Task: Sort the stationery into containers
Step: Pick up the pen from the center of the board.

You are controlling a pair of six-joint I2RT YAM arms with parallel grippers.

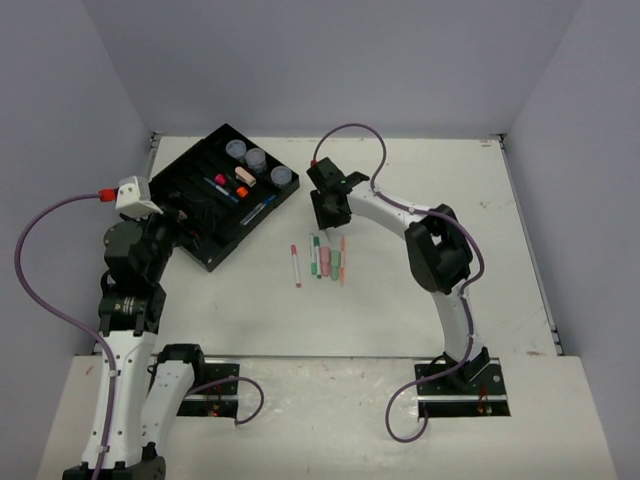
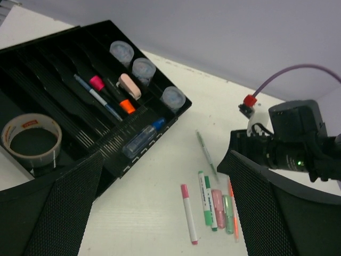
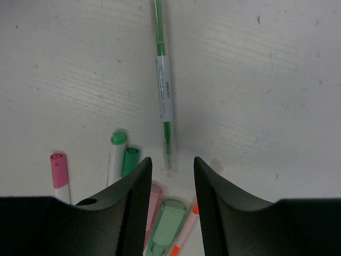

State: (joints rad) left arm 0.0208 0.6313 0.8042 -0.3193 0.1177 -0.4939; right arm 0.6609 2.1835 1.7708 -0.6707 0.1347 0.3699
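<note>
The black divided tray (image 1: 262,222) lies at the back left. It holds three round jars (image 2: 143,69), a tape ring (image 2: 31,140), a pink-white stapler piece (image 2: 130,86), a pink marker (image 2: 97,83) and a blue pen (image 2: 97,97). My left gripper (image 2: 160,213) hangs open and empty above the tray's near corner. A thin green pen (image 3: 162,85) lies on the table, its tip between the fingertips of my right gripper (image 3: 172,165). Those jaws stand apart, wider than the pen and not touching it.
Beside the thin pen lie a pink marker (image 2: 188,213), two green markers (image 2: 205,200), a pink highlighter (image 2: 218,208), a green highlighter (image 2: 228,213) and an orange pen (image 2: 233,208). The right arm's cable (image 1: 350,130) loops over the table's far side.
</note>
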